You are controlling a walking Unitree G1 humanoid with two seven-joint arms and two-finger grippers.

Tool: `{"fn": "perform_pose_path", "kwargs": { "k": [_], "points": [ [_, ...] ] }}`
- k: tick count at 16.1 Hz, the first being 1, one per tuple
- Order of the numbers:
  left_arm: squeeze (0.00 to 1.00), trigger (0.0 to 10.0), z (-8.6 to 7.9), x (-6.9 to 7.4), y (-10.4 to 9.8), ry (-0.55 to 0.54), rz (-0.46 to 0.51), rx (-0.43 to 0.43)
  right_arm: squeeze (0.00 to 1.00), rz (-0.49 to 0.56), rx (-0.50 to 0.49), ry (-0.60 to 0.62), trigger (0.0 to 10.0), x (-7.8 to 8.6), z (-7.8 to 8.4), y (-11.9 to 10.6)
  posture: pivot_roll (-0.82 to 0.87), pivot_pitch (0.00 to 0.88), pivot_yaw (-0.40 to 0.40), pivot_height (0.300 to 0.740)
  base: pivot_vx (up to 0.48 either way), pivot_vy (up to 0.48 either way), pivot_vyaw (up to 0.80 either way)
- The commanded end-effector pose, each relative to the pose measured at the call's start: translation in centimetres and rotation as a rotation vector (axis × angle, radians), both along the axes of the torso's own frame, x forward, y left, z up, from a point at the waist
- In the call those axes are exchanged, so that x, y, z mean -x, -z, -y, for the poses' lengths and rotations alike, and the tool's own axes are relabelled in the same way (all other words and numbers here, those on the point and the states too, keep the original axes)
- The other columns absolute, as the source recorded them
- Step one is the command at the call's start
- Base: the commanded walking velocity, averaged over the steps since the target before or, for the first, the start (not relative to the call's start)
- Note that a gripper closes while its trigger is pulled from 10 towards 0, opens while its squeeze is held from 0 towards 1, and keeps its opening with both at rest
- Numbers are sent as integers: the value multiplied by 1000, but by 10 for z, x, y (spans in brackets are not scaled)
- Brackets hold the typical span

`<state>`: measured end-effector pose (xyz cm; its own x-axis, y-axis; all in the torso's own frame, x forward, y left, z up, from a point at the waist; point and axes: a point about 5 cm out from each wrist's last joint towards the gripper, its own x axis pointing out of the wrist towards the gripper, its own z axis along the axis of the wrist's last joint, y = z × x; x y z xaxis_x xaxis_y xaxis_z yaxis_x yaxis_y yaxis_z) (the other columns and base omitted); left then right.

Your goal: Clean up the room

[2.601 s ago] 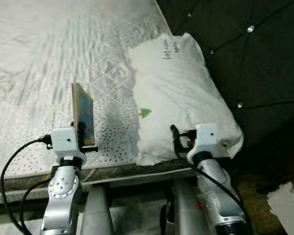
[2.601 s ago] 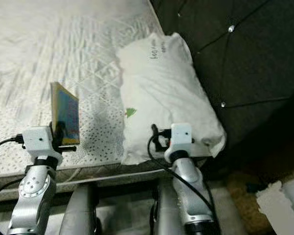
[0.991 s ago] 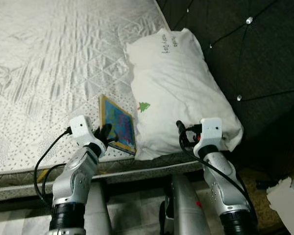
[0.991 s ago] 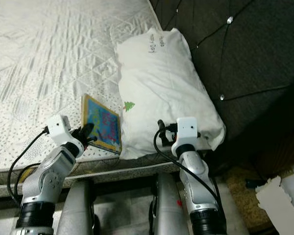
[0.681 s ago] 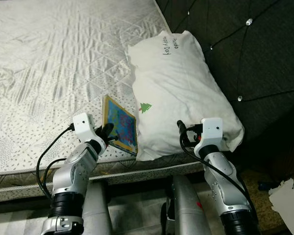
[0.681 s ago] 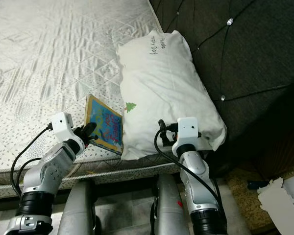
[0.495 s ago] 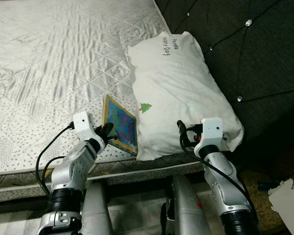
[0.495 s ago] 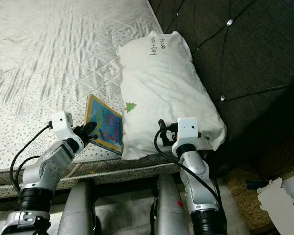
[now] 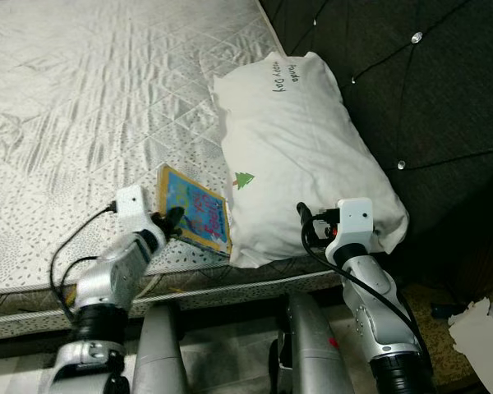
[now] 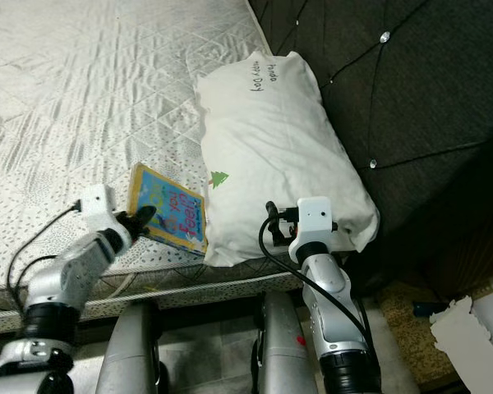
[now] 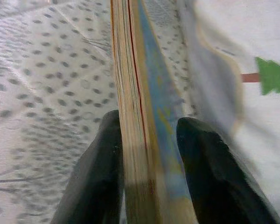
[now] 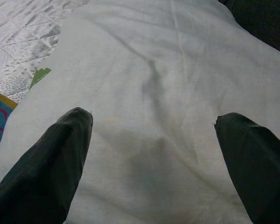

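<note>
At the near edge of a quilted white bed (image 9: 82, 90), the left gripper (image 11: 147, 154) clamps its fingers (image 11: 95, 172) on the spine end of a colourful picture book (image 9: 195, 209), which is held tilted over the mattress just beside a white pillow (image 9: 300, 156). On the robot's right, the right gripper (image 12: 154, 154) hovers over the pillow's near end, fingers (image 12: 51, 158) spread wide and holding nothing. A dark tufted headboard (image 9: 427, 90) stands behind the pillow.

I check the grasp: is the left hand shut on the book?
Shut: left hand has both fingers pressing the book between them.
</note>
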<state>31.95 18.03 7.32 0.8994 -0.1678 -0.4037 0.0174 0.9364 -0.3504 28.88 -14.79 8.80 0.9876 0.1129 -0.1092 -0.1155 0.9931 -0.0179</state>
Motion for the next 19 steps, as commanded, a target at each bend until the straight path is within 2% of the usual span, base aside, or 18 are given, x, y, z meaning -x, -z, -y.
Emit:
{"fn": "perform_pose_path", "kwargs": {
  "k": [1,3,9,13,14,15,16,17,19],
  "points": [
    [1000,10000,-5,-2,-2,-1,7,-44,0,-6,6,12,10000,0,3,2,46,98,-36,575,0,0,0],
    [1000,10000,-14,0,-1,19,-2,-124,0,-7,5,13,10000,0,3,2,48,97,-36,575,0,0,0],
    [1000,10000,-32,6,7,-20,-20,-225,0,-14,1,13,10000,-1,3,3,49,98,-37,575,0,0,0],
    [1000,10000,-28,2,-3,-25,58,-298,0,-15,1,14,10000,-2,3,4,49,92,-34,575,0,0,0],
    [1000,10000,-21,5,-7,-54,114,-305,0,-13,0,17,10000,-1,4,4,52,84,-28,575,0,0,0],
    [1000,10000,-17,8,-7,-64,126,-305,0,-12,-1,18,10000,-1,4,4,52,84,-28,575,0,0,0],
    [1000,10000,-11,17,-5,-89,148,-310,0,-4,-8,22,10000,-1,4,4,53,80,-24,575,0,0,0],
    [1000,10000,-11,29,-1,-143,152,-360,0,5,-24,18,10000,-2,3,3,55,69,-17,575,0,0,0],
    [1000,10000,-10,46,-4,-185,198,-441,0,7,-76,-23,10000,-2,-3,2,61,59,-14,575,0,0,0]
  ]
}}
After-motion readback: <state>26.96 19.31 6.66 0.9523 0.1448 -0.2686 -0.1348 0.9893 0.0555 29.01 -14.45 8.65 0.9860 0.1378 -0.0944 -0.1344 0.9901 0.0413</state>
